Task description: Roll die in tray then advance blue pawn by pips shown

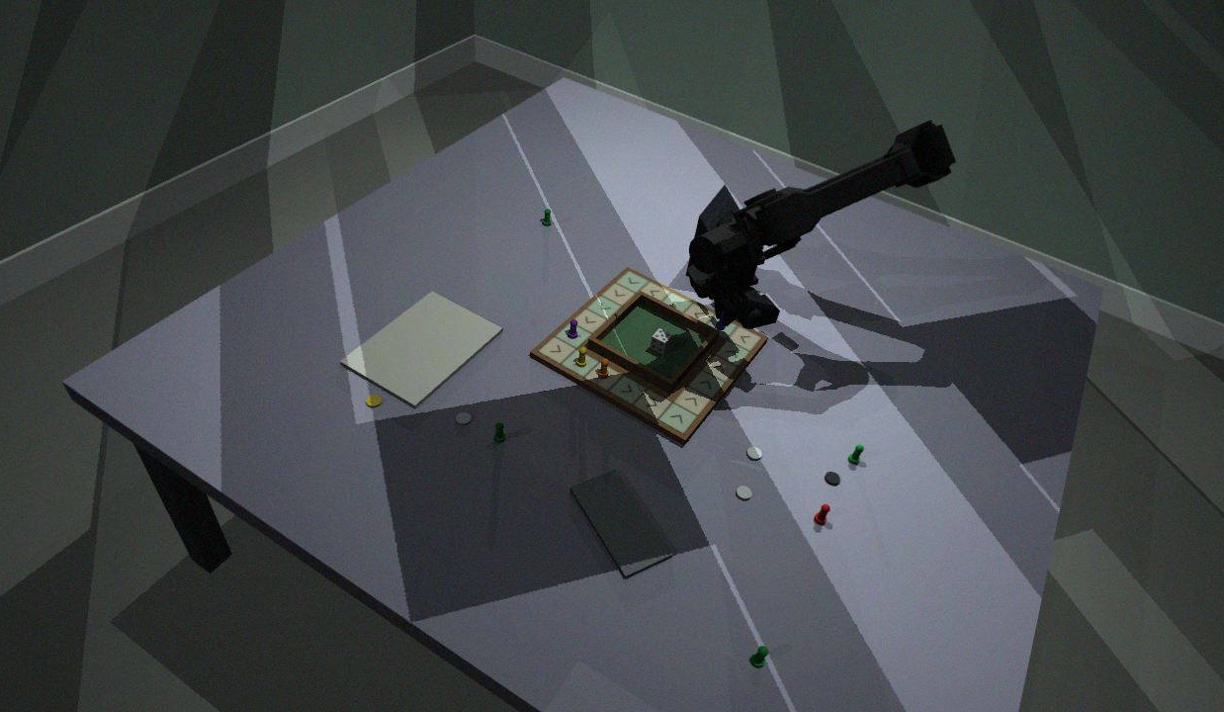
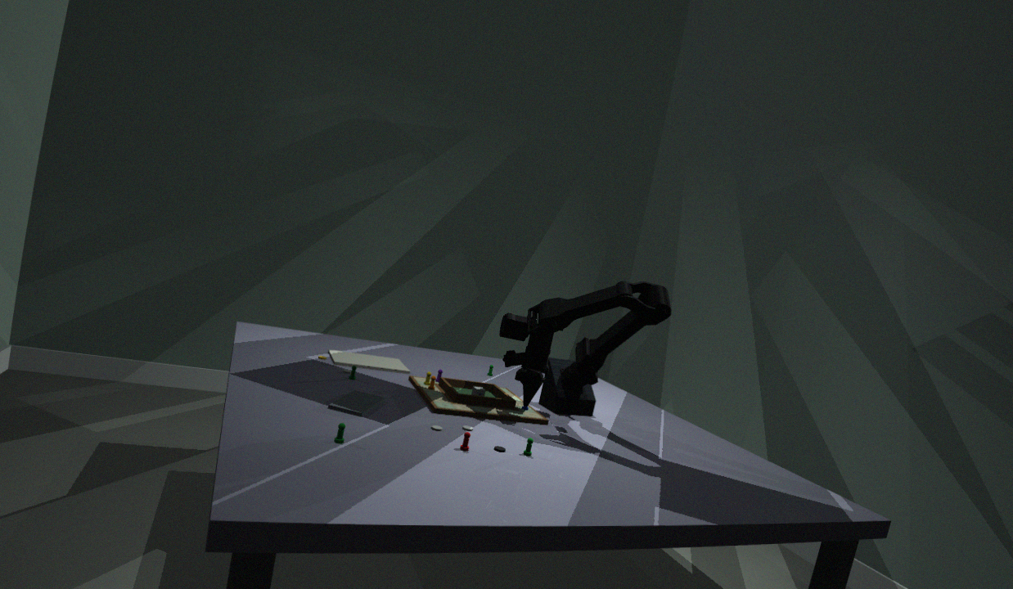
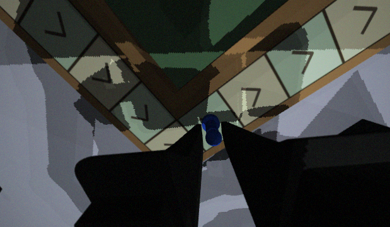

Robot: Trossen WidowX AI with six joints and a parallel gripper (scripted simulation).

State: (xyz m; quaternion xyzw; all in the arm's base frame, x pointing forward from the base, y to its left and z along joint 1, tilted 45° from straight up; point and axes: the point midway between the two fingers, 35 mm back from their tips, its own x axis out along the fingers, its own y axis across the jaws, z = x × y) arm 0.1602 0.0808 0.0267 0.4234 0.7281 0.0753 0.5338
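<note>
My gripper (image 1: 724, 315) (image 2: 525, 406) (image 3: 211, 128) is low over the board (image 1: 678, 417) (image 2: 524, 417) (image 3: 327, 38), its fingers slightly parted around the blue pawn (image 1: 721, 321) (image 3: 213, 137). A thin gap shows on the pawn's right side in the wrist view. The pawn is at the square beside the near corner square; its base is mostly visible. The white die (image 1: 658, 339) (image 2: 478, 391) lies in the green tray (image 1: 634, 368) (image 2: 480, 400) (image 3: 179, 105), several pips on top. Purple (image 1: 572, 328), yellow (image 1: 582, 356) and orange (image 1: 603, 368) pawns stand at the board's far-left part.
A pale slab (image 1: 421, 347) and a dark slab (image 1: 620, 522) lie off the board. Green pawns (image 1: 546, 218) (image 1: 499, 432) (image 1: 856, 454) (image 1: 758, 656), a red pawn (image 1: 823, 514) and several flat discs (image 1: 754, 453) (image 1: 743, 491) (image 1: 831, 479) are around it. The tray walls rise close to my fingers.
</note>
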